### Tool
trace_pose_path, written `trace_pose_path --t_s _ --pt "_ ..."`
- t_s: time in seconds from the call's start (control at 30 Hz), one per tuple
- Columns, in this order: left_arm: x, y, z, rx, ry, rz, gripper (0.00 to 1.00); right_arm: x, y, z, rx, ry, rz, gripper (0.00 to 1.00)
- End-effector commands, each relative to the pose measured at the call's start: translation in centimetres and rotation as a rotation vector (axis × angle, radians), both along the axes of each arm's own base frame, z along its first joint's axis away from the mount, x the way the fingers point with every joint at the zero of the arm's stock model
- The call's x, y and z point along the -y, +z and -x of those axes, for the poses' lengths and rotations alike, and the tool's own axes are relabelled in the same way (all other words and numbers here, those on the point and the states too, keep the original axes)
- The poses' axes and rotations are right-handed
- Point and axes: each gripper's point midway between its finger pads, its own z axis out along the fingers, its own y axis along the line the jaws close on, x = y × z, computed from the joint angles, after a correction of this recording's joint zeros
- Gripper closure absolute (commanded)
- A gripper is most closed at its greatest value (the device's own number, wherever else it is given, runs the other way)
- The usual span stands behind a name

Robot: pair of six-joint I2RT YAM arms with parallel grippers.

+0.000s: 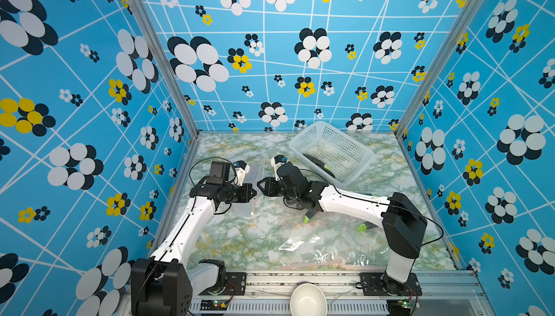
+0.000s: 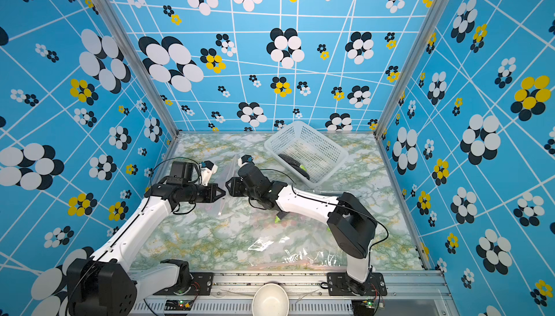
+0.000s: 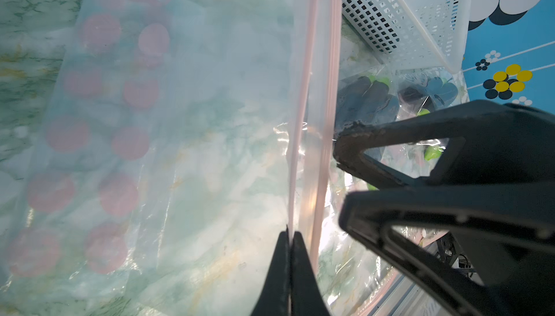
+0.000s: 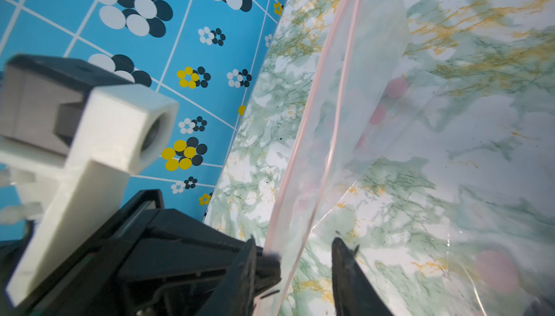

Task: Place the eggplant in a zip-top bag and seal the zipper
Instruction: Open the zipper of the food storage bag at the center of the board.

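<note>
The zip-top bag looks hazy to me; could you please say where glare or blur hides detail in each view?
Left wrist view: the zip-top bag is soft, with white glare beside its zipper strip; right wrist view: the left wrist camera is blurred; both top views: glare streaks the loose plastic.

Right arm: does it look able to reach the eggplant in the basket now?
Likely yes. The right gripper, fingers open astride the bag rim, holds nothing, and the eggplant lies uncovered in the basket beside that arm.

Eggplant [image 1: 306, 218] mostly beneath right arm [image 1: 351, 202]
</note>
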Motion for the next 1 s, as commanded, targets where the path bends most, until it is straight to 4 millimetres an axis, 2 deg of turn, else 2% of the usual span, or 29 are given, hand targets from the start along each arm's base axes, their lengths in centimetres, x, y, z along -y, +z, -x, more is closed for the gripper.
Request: trace_pose_path --t_s 0.0,0.13,0.4,0.5,0.6,0.7,0.83,0.97 --pt "0.5 0.6 0.1 0.008 -0.014 0.017 1.00 1.1 -0.5 -1.2 0.002 -0.098 0.070 0.61" --pt "0.7 1.0 0.3 0.017 -0.017 0.019 1.00 1.9 -1.7 -2.2 0.000 -0.147 0.136 0.65" --pt "1.2 2.0 0.2 0.044 -0.023 0.012 1.00 0.9 -2.3 -3.2 -0.010 -0.153 0.151 0.67" --pt "1.1 1.9 0.1 0.045 -0.014 -0.013 1.00 0.6 -2.4 -3.3 -0.017 -0.151 0.143 0.74" --pt "0.5 1.6 -0.3 0.048 0.022 -0.057 1.00 0.5 -2.0 -2.9 -0.028 -0.144 0.108 0.87" --pt "-0.1 1.6 -0.7 0.064 0.059 -0.101 0.94 0.7 -1.5 -2.3 -0.043 -0.142 0.063 0.94" --pt "-0.3 1.7 -1.3 0.102 0.095 -0.138 0.80 0.8 -1.0 -1.7 -0.063 -0.137 0.019 0.96" --pt "-0.5 1.9 -2.0 0.144 0.144 -0.158 0.77 0.7 -0.6 -1.0 -0.086 -0.134 -0.024 0.97"
